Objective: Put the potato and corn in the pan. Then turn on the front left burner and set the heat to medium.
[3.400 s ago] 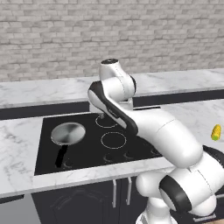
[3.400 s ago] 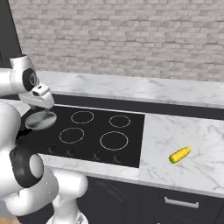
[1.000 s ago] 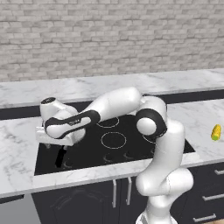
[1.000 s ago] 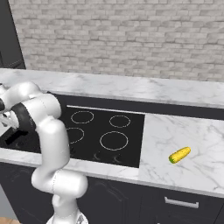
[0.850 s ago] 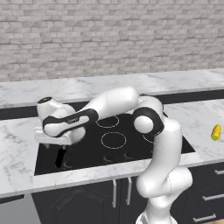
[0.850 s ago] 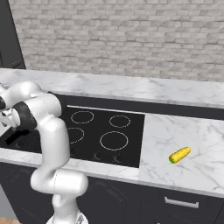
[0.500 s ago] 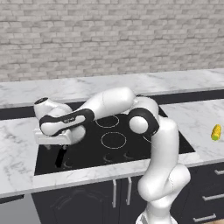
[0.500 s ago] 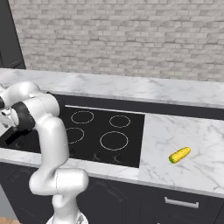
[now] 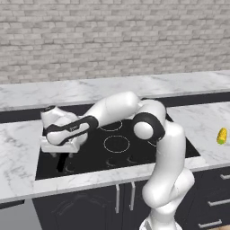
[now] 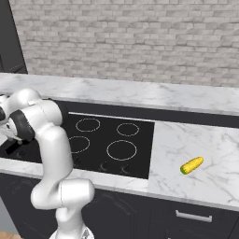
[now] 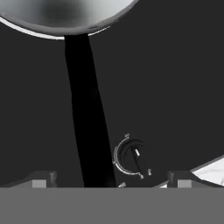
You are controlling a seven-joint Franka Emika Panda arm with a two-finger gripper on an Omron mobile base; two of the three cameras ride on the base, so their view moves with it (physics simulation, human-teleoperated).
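The arm is reaching far over to the left end of the black cooktop (image 9: 148,148), with its hand hanging low above the front left corner. In the hand view, the gripper (image 11: 109,177) is standing wide open, one fingertip at about 8 o'clock of that frame and the other at about 4 o'clock, the pan's black handle lying between them above the cooktop's dark glass.

The pan (image 11: 65,17) is sitting at 12 o'clock from the claw in the hand view, its shiny grey bowl cut off by the top edge. Its long black handle (image 11: 87,122) is running from the rim down toward 6 o'clock, ending between the two fingertips, nearer the left one; whether it is touching either cannot be told. A round burner knob (image 11: 131,156) is lying just beside the handle, at roughly 1 o'clock from the claw.

The corn (image 10: 192,165) is lying well apart on the marble counter (image 10: 205,140) to the right of the cooktop, at about 3 o'clock from the hand in the left base view, green tip toward the front edge.
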